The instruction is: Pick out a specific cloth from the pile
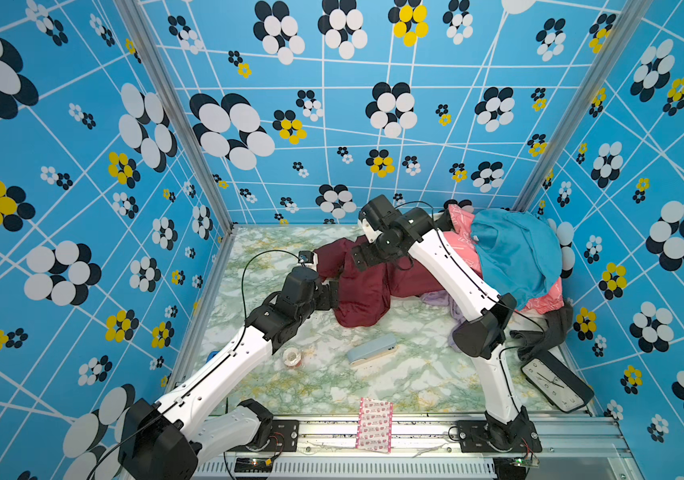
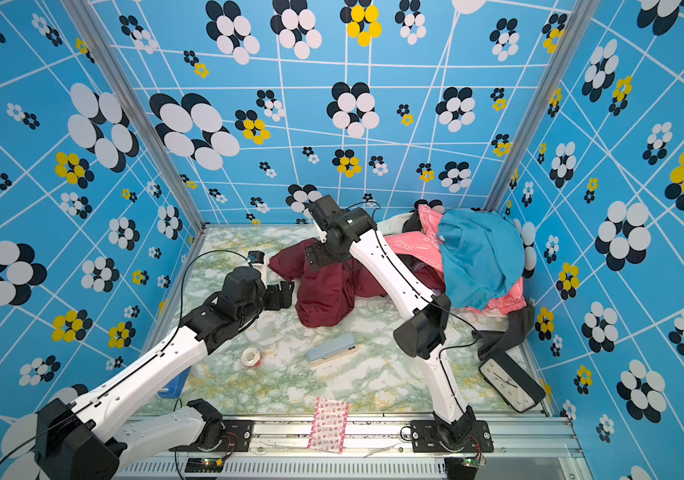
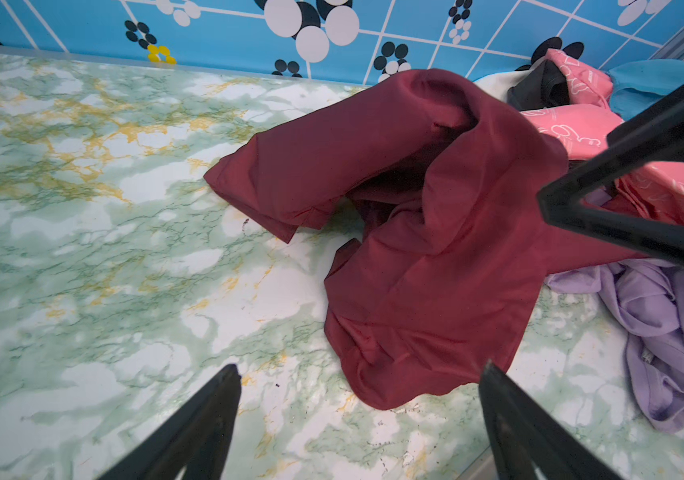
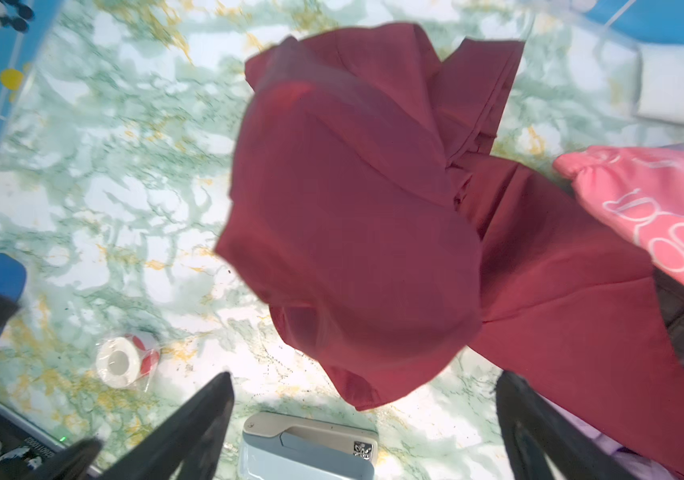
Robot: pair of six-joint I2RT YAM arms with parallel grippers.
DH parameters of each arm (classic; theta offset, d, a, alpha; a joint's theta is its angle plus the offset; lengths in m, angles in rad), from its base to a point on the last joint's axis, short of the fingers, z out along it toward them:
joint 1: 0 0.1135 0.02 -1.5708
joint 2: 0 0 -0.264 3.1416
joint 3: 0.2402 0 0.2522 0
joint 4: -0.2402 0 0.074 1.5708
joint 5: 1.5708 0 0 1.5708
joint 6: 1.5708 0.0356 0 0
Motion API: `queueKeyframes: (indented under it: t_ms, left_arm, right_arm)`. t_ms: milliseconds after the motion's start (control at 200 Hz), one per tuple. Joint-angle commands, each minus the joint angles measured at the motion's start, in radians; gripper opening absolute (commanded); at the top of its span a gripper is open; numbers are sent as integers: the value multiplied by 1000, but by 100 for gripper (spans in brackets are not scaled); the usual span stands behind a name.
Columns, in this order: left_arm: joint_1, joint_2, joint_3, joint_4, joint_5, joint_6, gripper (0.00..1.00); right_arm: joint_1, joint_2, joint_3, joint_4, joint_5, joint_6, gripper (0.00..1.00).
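While both claws stand spread and empty, L gripper [image 1: 332, 293] beside the cloth [image 1: 365, 286] and R gripper [image 1: 361, 259] over it, cloth lies on tabletop [image 1: 415, 374] with one edge touching the pile [image 1: 514, 257], so extraction looks near-done; next move prob. needs a fold pinched and dragged clear.

The cloth [image 1: 363, 291] — dark maroon, thin, faintly shiny — lies crumpled on the marble-patterned surface [image 1: 332, 374], one sleeve stretched outward, its other side touching the pile [image 1: 514, 253] of teal, pink, lilac and black pieces.
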Motion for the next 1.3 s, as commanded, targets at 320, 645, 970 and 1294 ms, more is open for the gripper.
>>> queueKeyframes:
  t_ms: [320,645,970,1294]
  left_arm:
    - [-51,339,339,88,254,37,91]
    - [-152,855,850,-250,332,113,91]
    - [-171,1116,1082,-366,323,95,89]
    - [-171,1171,1080,-308,327,59,77]
  right_arm:
    - [-148,-520,-670,402,-26,101,99]
    - [-237,-744,-1008,519,-64,160,99]
    - [-295,-846,-1144,568,-75,197,99]
    - [-307,-858,-1178,602,-86,216,99]
